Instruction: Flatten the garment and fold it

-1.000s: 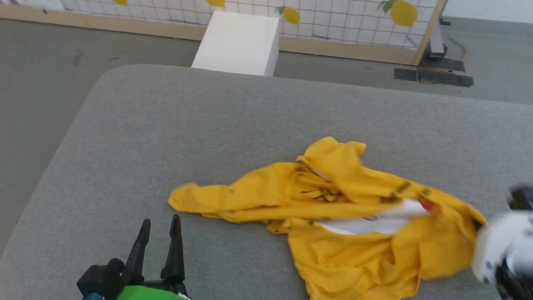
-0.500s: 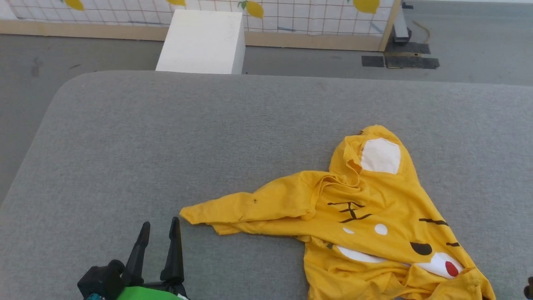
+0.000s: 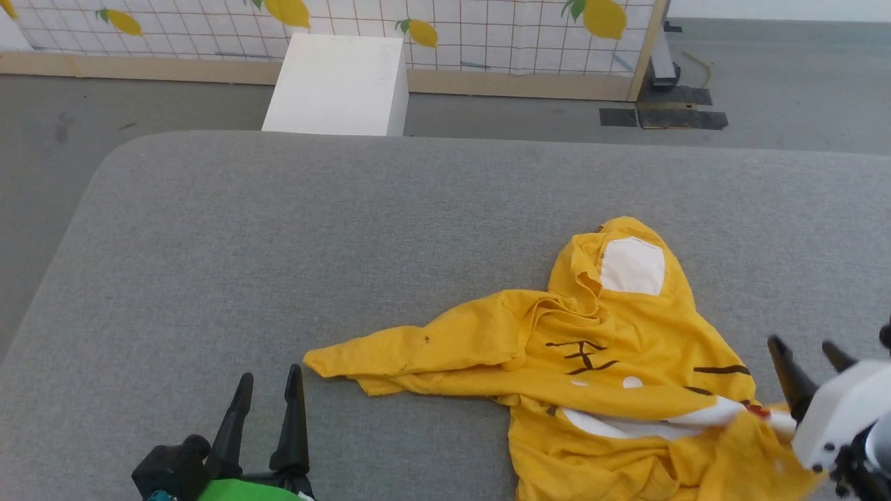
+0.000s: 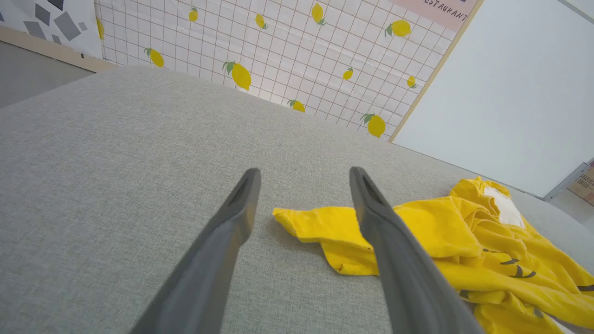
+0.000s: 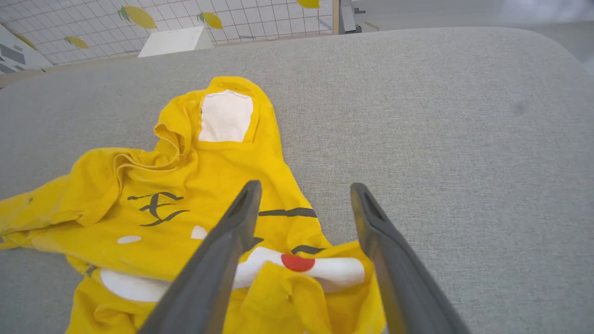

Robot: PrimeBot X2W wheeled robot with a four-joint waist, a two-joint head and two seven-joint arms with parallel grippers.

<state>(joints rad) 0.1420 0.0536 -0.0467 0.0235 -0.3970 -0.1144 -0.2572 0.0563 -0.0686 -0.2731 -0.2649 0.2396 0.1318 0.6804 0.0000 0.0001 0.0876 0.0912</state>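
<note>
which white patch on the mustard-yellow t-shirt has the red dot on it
The long white band by the right gripper, on the crumpled near edge; the squarish far patch is plain.

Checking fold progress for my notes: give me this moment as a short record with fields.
surface: grey padded table
garment: yellow T-shirt, crumpled, not yet flat or folded
sleeve: stretched out toward the robot's left
print: white patch at far end; red dot at bunched near edge
left end effector: open, apart from the cloth, near the sleeve tip
right end effector: open, over the bunched near edge, gripping nothing
</note>
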